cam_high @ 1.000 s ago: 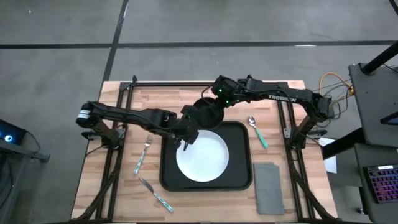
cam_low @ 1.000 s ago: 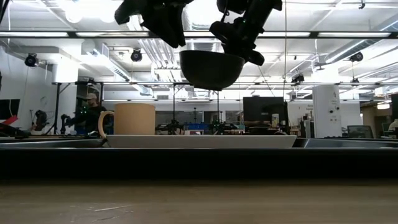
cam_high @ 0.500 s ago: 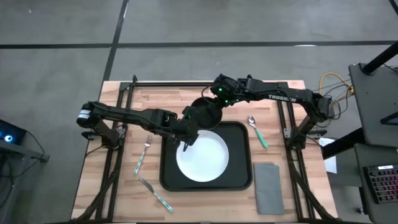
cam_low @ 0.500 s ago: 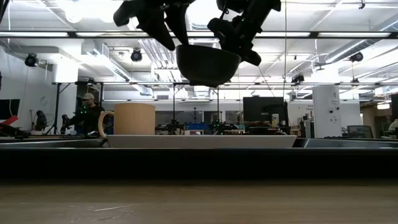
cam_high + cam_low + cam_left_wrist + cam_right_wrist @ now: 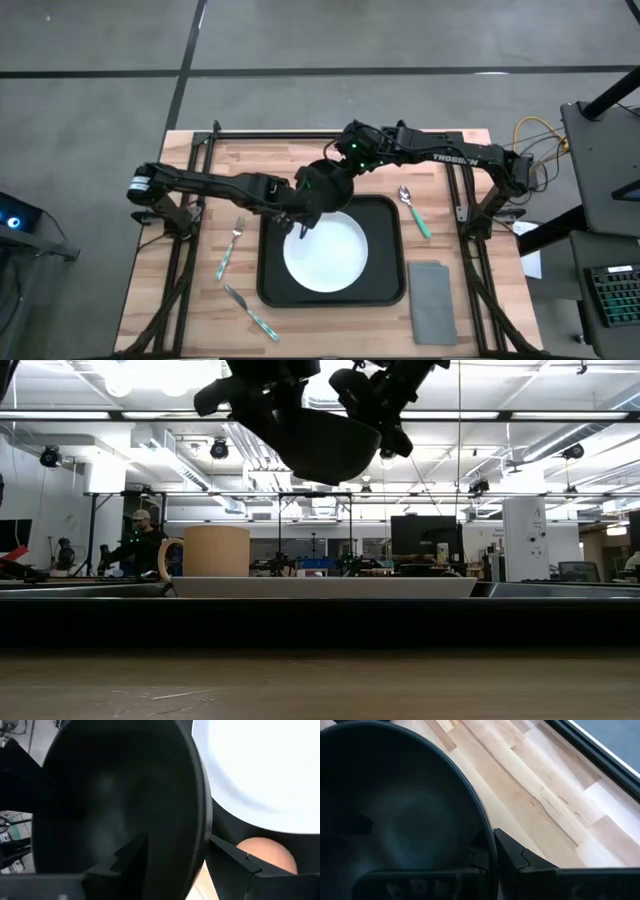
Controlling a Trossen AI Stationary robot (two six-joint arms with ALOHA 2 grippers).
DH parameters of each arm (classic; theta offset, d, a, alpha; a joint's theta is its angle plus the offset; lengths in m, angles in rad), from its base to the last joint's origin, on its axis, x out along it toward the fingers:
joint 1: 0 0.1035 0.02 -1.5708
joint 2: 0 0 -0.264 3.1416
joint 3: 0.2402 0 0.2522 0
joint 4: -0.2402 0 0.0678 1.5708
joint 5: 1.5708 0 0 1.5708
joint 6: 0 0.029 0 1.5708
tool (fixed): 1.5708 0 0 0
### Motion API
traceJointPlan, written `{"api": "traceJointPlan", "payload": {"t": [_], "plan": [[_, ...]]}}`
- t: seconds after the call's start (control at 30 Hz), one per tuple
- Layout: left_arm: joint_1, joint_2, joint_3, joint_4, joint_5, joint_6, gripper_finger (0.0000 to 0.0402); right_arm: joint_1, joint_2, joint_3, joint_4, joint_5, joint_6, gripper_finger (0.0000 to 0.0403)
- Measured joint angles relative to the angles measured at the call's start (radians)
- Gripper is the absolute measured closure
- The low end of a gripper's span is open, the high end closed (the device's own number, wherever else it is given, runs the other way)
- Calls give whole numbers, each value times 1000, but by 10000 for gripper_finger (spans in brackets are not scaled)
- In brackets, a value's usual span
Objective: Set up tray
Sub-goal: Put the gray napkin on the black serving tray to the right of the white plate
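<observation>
A black bowl [image 5: 328, 185] hangs in the air over the far rim of the large black tray [image 5: 385, 290], tilted in the low view [image 5: 320, 445]. A white plate [image 5: 325, 252] lies on the tray. My right gripper [image 5: 342, 170] is shut on the bowl. My left gripper [image 5: 305, 205] is open; in its wrist view its fingers [image 5: 177, 845] stand astride the bowl's rim [image 5: 202, 820], one inside and one outside. Whether they touch it cannot be told. A tan mug [image 5: 205, 550] stands on the tray beside the plate. My right gripper [image 5: 487, 852] holds the bowl by its rim [image 5: 482, 827], one finger inside the hollow and one finger [image 5: 520, 855] outside the wall. It comes from the table's far right, slanting down. The bowl is lifted clear of the tray and tilted.
A fork [image 5: 232, 245] and a knife [image 5: 250, 312] lie on the wood left of the tray. A spoon [image 5: 412, 210] lies to the tray's right, and a flat grey napkin [image 5: 432, 300] near the right front corner. A person [image 5: 145, 545] stands far behind the table.
My left gripper has barely moved and now straddles the bowl's rim. The bowl, level a second ago, has gone up a little and tipped to one side while my right gripper kept its hold.
</observation>
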Motion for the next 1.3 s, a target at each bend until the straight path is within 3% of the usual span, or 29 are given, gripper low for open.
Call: {"api": "traceJointPlan", "payload": {"t": [0.1, 0.27, 0.47, 0.57, 0.73, 0.83, 1.07, 1.3], "plan": [[-1, 0, 1, -6, -1, -24, 267, 3, 0, 2, -1, -3, -1, 394], [-2, 4, 12, -26, 26, -14, 381, 2, -3, 3, 2, -3, -30, 393], [-2, 5, 5, -12, 58, -20, 397, 5, -35, 7, -19, -8, -169, 371], [-3, 2, 6, -17, 76, -62, 400, 13, -78, 24, -42, -45, -221, 329], [-24, -5, 1, -75, 51, -132, 401, 15, -204, 63, -89, -216, -284, 246], [-37, -5, 0, -52, 55, -161, 401, 17, -305, 67, -70, -234, -296, 208], [-118, 6, -2, -23, 192, -277, 401, 32, -501, 2, -58, -20, -241, 179], [-188, 110, 15, -30, 294, -353, 401, 36, -552, -149, -53, 3, -243, 177]]}}
